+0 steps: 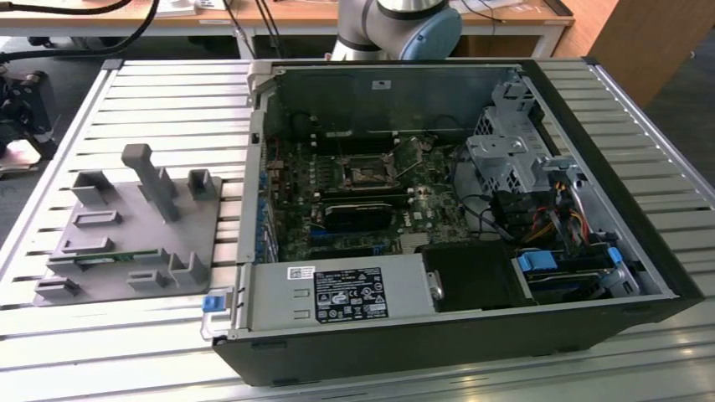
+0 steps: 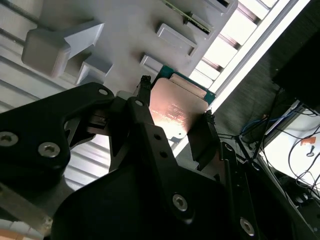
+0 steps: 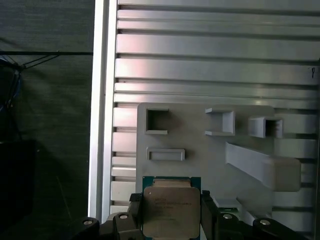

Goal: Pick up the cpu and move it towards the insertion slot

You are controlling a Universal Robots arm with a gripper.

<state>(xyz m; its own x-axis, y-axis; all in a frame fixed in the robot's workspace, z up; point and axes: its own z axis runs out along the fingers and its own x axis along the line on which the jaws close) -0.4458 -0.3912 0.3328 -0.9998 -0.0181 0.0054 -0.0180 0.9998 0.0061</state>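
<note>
At the arm's tip in the first wrist view, the black two-fingered gripper (image 3: 171, 214) presses its fingers against two opposite edges of the cpu (image 3: 171, 205), a small flat square chip with a silvery metal lid and a green rim. It pinches the chip level.

The chip looks light, stiff and fragile. Its smooth lid would likely slip, so an edge hold that keeps off both faces seems right. Faint lines of print cross the lid, too fine to read.

Beyond lies the gray plastic tray (image 3: 200, 165) with moulded pockets, on the slatted aluminium table (image 3: 200, 50). The chip appears to be lifted above the tray.

Farther off, in the exterior view, the insertion slot (image 1: 367, 174) is a dark square socket in a silver frame. It sits on the green circuit board (image 1: 436, 209) inside the open black computer case (image 1: 447, 352), well apart from the tray. The case also carries a white-and-black printed label (image 1: 347, 295), which I leave unread.
</note>
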